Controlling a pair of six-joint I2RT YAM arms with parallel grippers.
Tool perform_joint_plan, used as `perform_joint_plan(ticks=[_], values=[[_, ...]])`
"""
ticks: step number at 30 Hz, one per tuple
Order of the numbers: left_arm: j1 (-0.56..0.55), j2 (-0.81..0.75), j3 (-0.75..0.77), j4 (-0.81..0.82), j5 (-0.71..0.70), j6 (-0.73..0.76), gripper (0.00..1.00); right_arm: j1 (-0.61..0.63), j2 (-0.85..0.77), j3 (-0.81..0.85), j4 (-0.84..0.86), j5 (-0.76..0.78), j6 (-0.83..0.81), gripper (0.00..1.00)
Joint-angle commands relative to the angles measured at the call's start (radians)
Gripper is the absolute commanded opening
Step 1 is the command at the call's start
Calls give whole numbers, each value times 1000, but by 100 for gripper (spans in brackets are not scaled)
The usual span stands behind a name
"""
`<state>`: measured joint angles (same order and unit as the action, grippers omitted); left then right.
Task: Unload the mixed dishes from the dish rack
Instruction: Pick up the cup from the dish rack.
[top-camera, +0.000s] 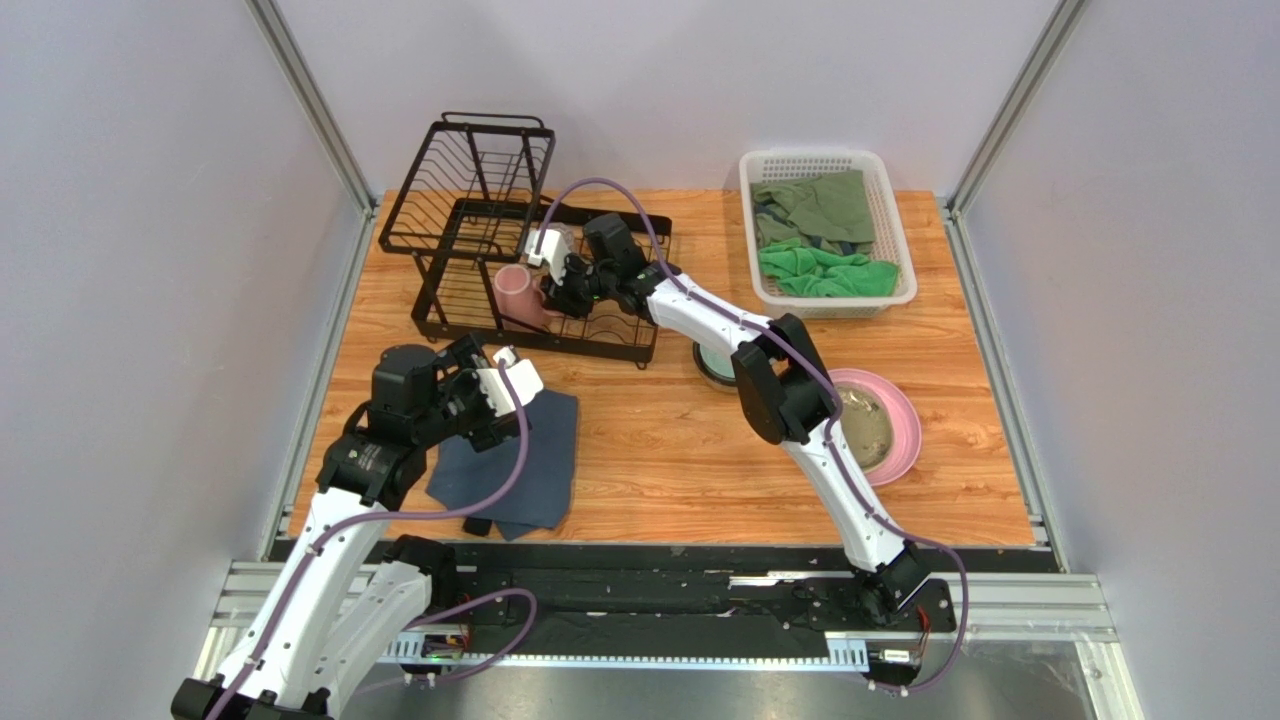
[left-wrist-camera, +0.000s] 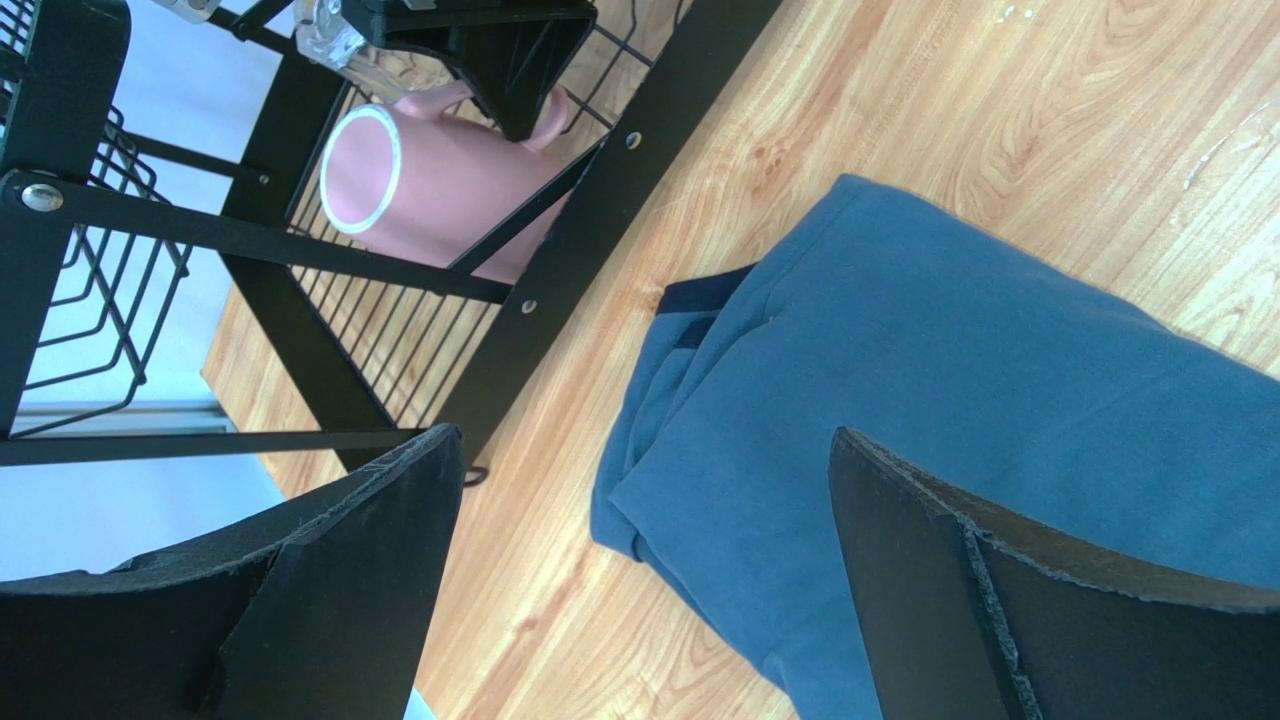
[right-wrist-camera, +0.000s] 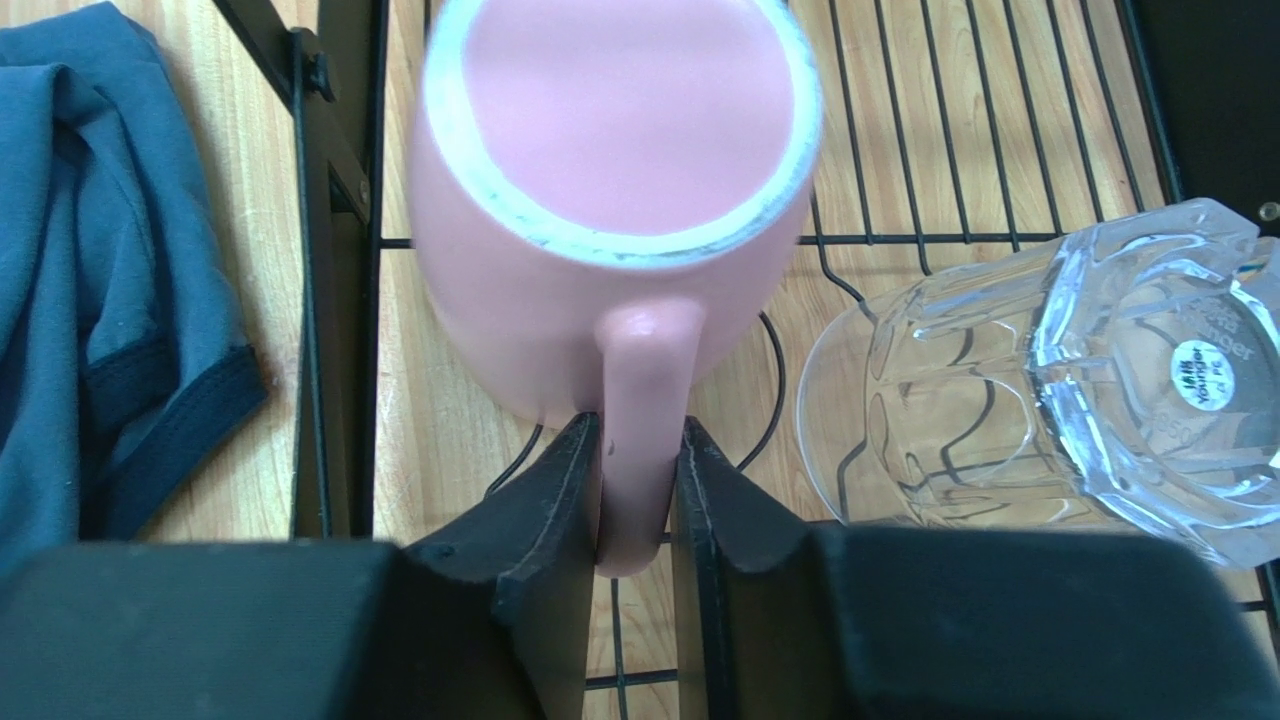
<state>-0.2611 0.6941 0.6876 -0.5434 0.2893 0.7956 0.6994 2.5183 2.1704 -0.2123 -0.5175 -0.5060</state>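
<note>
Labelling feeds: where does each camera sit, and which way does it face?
Top: above and behind, looking down at the table; left arm, right arm show.
Left wrist: over the cloth, facing the rack; open left gripper below.
Right wrist: looking down into the rack; right gripper shut on the mug handle.
All three share the mug.

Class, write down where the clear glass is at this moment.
In the right wrist view, the clear glass sits at the right, on the wire lower tray of the dish rack, just right of the pink mug whose handle the right tool pinches.
</note>
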Motion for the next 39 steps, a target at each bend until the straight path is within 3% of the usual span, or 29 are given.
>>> perform_joint_plan(ticks=[1,8,17,27,39], values=[[3,-13,13,3,8,21,99,15,-22,-18,31,33,-34,21],[3,-21,1,13,16,11,99,12,-75,-101,25,83,-31,8],[3,-34,-10,11,19,5,99,-11,-119,-147,19,146,-8,2],[3,-39,-14,19,27,-9,99,-55,-171,-176,5,223,47,0],[3,-47,-10,19,39,-21,99,-90,-288,-310,-2,202,81,0]])
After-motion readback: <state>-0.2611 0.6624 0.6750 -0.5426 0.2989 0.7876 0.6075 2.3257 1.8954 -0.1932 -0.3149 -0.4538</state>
